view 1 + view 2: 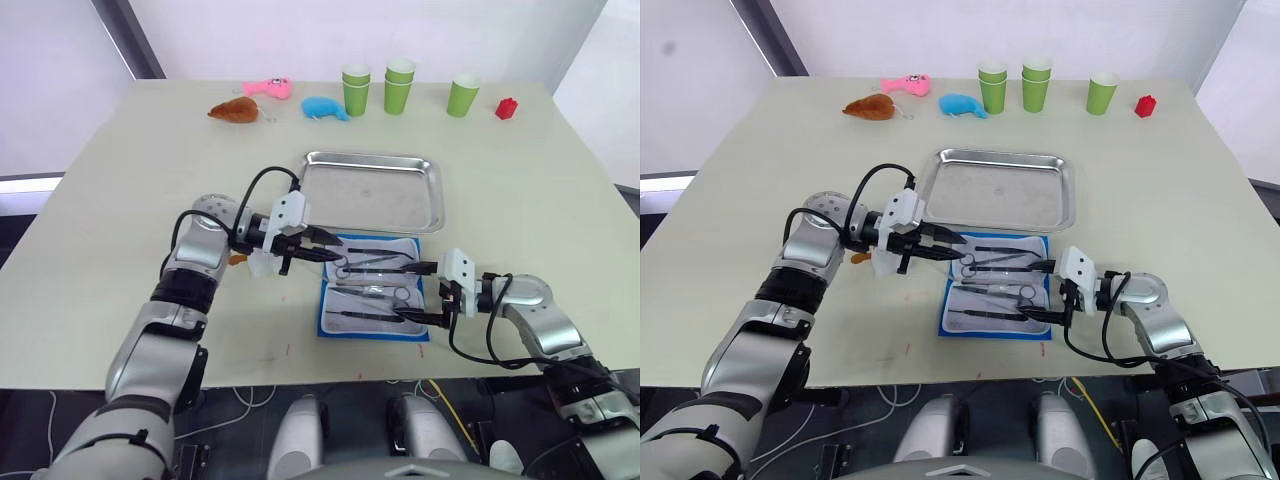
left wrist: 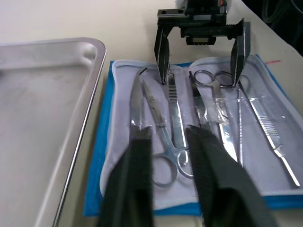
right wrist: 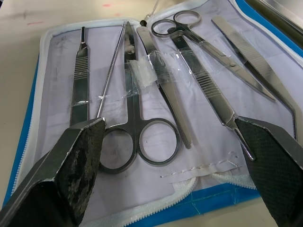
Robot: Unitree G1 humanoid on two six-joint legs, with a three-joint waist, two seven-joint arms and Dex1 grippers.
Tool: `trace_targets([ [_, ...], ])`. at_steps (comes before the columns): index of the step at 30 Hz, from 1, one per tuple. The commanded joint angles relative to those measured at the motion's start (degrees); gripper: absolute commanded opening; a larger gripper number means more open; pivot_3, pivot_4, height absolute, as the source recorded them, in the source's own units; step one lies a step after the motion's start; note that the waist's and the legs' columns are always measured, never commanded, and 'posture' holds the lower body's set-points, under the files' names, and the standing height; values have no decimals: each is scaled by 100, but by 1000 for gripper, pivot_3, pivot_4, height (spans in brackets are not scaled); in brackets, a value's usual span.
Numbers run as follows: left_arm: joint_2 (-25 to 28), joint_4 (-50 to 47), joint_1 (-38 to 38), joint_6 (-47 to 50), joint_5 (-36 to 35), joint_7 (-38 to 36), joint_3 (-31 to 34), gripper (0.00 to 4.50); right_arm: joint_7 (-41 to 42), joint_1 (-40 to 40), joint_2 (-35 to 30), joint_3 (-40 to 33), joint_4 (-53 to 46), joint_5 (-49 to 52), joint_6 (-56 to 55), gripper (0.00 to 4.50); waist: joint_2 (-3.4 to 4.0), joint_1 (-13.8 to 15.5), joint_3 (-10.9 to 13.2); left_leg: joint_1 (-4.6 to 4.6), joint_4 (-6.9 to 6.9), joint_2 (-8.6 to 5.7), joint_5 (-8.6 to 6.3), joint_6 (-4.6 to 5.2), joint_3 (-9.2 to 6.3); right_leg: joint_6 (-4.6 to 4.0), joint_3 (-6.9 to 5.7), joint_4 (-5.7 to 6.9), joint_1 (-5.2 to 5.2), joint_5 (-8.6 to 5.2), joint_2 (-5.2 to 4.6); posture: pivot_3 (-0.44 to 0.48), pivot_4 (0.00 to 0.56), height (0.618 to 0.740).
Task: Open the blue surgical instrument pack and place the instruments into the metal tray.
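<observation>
The blue surgical instrument pack [image 1: 371, 288] lay unzipped and flat near the table's [image 1: 100, 250] front edge, just in front of the metal tray [image 1: 372, 190], which held nothing. The instruments [image 3: 137, 123] lay side by side on the grey lining, some under clear straps (apparently retaining them). The left gripper [image 1: 322, 252] hovered over the pack and the right gripper [image 1: 418, 294] was down on it, the left's fingers slightly open and the right's spread, both holding nothing. Judgement: the tools are light, rigid, slick steel lying flat; the scissors' ring handles [image 3: 158, 142] offer the surest purchase.
</observation>
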Motion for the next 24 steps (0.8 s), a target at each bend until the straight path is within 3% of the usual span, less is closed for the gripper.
trace_targets([
  [1,-134,548,-220,-447,210,118,-23,1200,-96,186,-45,142,199,-239,255,4500,0,-1,0,0,0,0,0,0,0,0,0,0,0,0,0,0,150,739],
  [16,-678,2273,-660,-1388,879,1033,85,1200,-124,247,-55,146,158,-238,281,4500,-2,12,-1,-3,16,-1,0,0,-10,2,-3,4,9,1,2,0,150,739],
  [24,-901,2359,-664,-1400,800,609,135,1200,-142,251,-45,158,146,-246,283,4500,-2,10,-2,-1,18,-1,0,0,-13,2,-3,3,16,1,4,0,150,739],
])
